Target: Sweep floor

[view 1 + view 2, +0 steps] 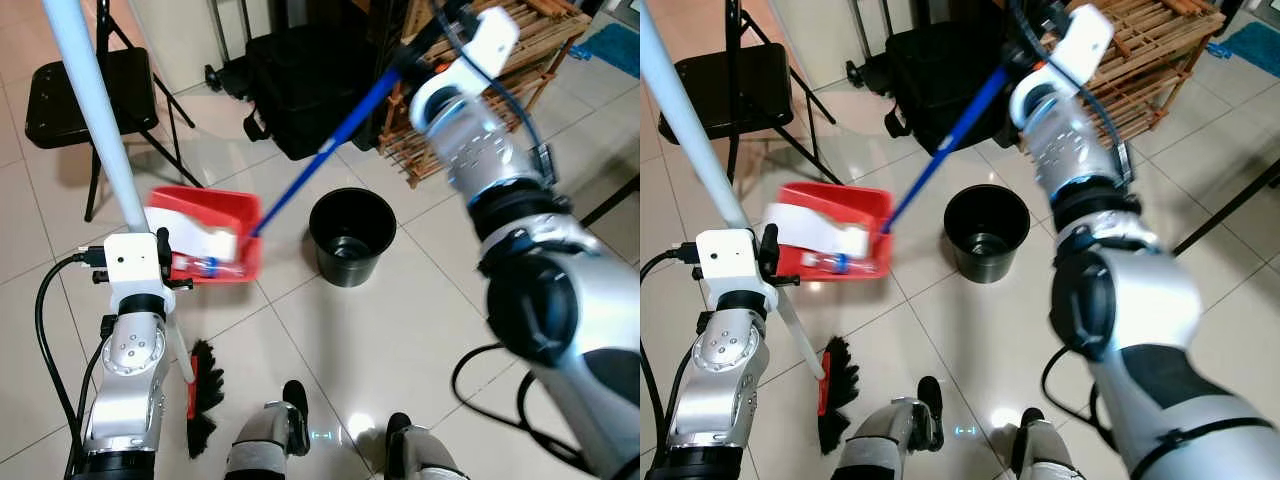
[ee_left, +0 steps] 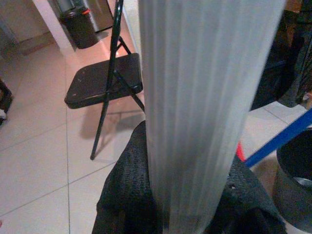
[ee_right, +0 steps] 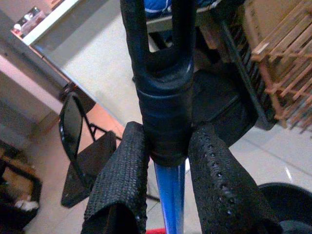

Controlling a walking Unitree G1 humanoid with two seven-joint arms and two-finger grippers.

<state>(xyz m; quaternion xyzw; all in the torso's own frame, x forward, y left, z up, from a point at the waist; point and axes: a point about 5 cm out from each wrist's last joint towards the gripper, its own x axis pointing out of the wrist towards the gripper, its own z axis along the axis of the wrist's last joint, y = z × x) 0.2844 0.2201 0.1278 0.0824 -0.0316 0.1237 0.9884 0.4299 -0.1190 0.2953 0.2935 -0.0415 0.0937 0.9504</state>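
**tile_guy:** Pale glossy floor tiles point(image 1: 400, 330) all round, with a black bucket point(image 1: 352, 238) sitting in the middle, so I'll place everything off that. The red dustpan point(image 1: 205, 240) is just to the bucket's left with what looks like a plastic bottle point(image 1: 205, 266) and a white paper scrap point(image 1: 195, 235) in it. Behind the bucket there's a black bag point(image 1: 300, 85) and a wooden rack point(image 1: 500, 80); a black folding chair point(image 1: 85, 95) is well off to the left.

**sweepbot99:** So what do you do with it from here?

**tile_guy:** Your right gripper point(image 3: 168, 161) has both fingers clamped on the blue dustpan handle point(image 1: 325, 150), right at its black top grip point(image 3: 163, 122). Your left gripper point(image 2: 187, 204) is closed around the white broom pole point(image 1: 95, 100). My guess is the next bit is tipping the pan into the bucket. Lift by the handle, keep the pan's open lip up until it's over the bucket's rim, then tilt slowly so the bottle doesn't roll out onto the tiles.

**sweepbot99:** And which way is the handle running?

**tile_guy:** It's a long diagonal: low end at the pan on the bucket's left, rising up past the bucket's far side to your right gripper near the rack. The broom pole leans the other way, with the dark bristles point(image 1: 205, 395) down on the floor on the near-left side of the bucket, by your feet.
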